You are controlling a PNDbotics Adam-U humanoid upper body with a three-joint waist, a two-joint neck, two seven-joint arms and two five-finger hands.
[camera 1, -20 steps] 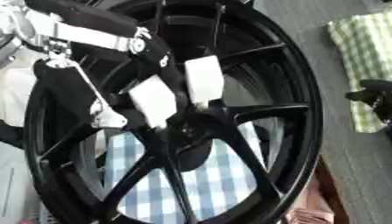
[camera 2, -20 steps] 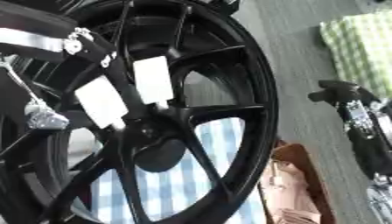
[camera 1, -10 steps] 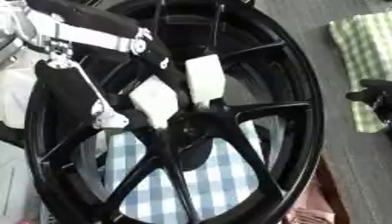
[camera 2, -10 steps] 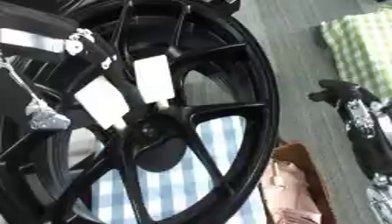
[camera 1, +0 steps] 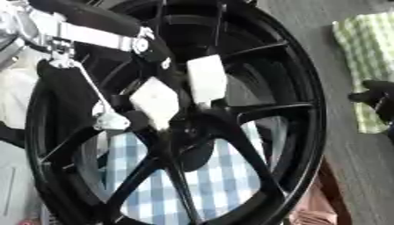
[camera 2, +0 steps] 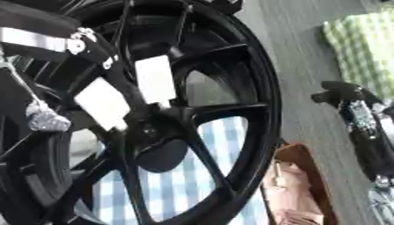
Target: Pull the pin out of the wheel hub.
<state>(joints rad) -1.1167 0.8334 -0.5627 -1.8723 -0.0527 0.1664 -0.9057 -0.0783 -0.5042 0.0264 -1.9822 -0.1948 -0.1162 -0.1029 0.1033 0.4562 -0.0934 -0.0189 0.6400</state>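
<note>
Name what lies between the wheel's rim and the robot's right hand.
Only bare grey floor separates the rim from the right hand, clearest in the right eye view.

Blue-white checked cloth (camera 1: 223, 184); green checked cloth (camera 2: 362, 48); brown box (camera 2: 296, 184).

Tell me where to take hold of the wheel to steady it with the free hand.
Grip the wheel by its right rim, coming from the right, probably. That edge faces the right hand, and open gaps between the spokes let fingers wrap round it. The left hand occupies the hub.
</note>
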